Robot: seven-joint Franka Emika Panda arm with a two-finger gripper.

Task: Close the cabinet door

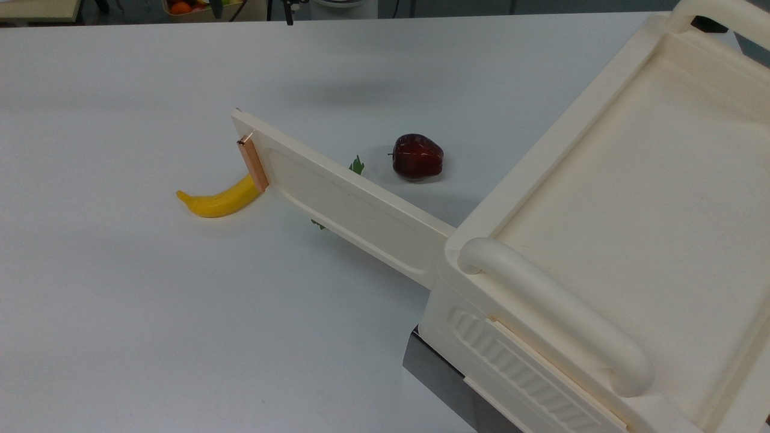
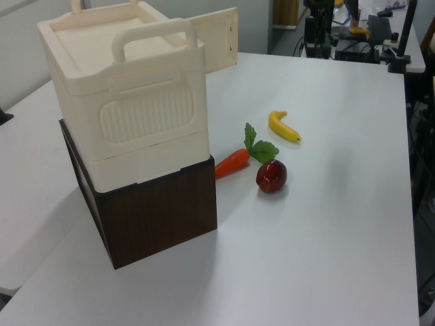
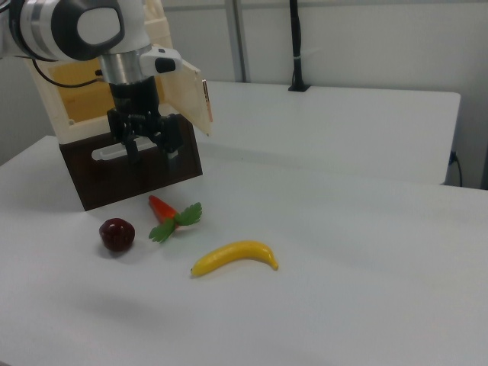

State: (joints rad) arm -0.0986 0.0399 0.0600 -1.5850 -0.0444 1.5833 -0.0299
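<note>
While the cabinet door (image 1: 337, 198) is standing swung wide open, it is being held out from the near-left corner of the cream cabinet (image 1: 607, 240) in the top view, with its copper handle (image 1: 252, 163) at the free end, above the banana (image 1: 219, 200). In the right view the end effector (image 3: 149, 149) is being carried in front of the dark base (image 3: 130, 171), below and to the left of the door, with its fingers (image 3: 171, 141) parted and nothing gripped.

A miss is judged the main risk: if the door is being pushed too near its hinge, or from below its lower edge, the fingers may slip under the panel. A hard or off-line shove may shift the cabinet on its base, since it is merely resting there. The carrot (image 3: 164, 210) and apple (image 3: 117, 234) on the desk (image 3: 343, 229) lie near the arm's path and may be knocked.
</note>
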